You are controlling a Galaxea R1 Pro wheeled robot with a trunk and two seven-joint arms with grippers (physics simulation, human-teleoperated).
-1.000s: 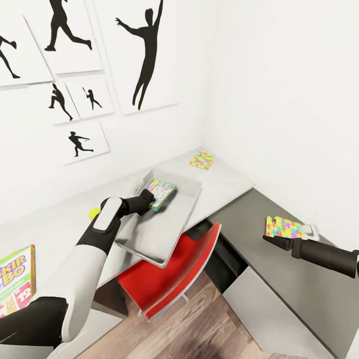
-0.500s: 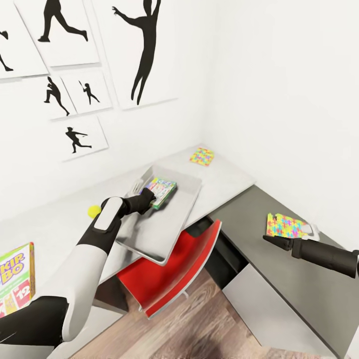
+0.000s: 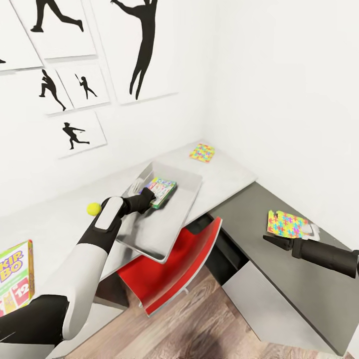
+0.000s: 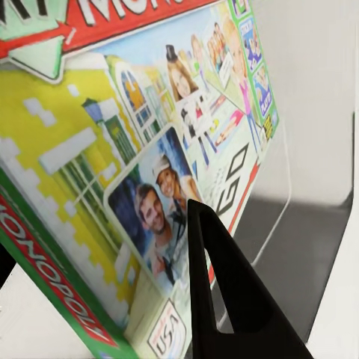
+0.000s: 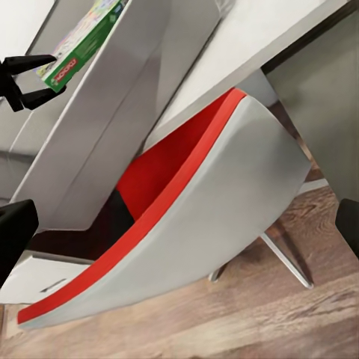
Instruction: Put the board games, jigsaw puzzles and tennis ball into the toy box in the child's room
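Observation:
My left gripper (image 3: 148,198) is shut on the near end of a Monopoly board game (image 3: 161,190) inside the light grey toy box (image 3: 154,229). The box overhangs the table's (image 3: 55,229) front edge. In the left wrist view one dark finger (image 4: 224,299) lies against the game's cover (image 4: 112,142). The tennis ball (image 3: 92,208) sits on the table beside my left forearm. A Skip-Bo board game (image 3: 15,276) lies at the far left. One jigsaw puzzle (image 3: 202,152) lies in the table's far corner. Another jigsaw puzzle (image 3: 285,223) lies on the dark cabinet just beyond my open right gripper (image 3: 286,238).
A red chair (image 3: 169,269) is tucked under the table below the toy box, close to both arms. The dark grey side cabinet (image 3: 249,204) runs along the right wall. Wood floor (image 3: 209,324) lies between chair and cabinet. Silhouette posters hang on the left wall.
The head view has shifted a little, sliding the posters left and up. More of the tennis ball shows beside my left forearm. Both arms hold nearly the same poses.

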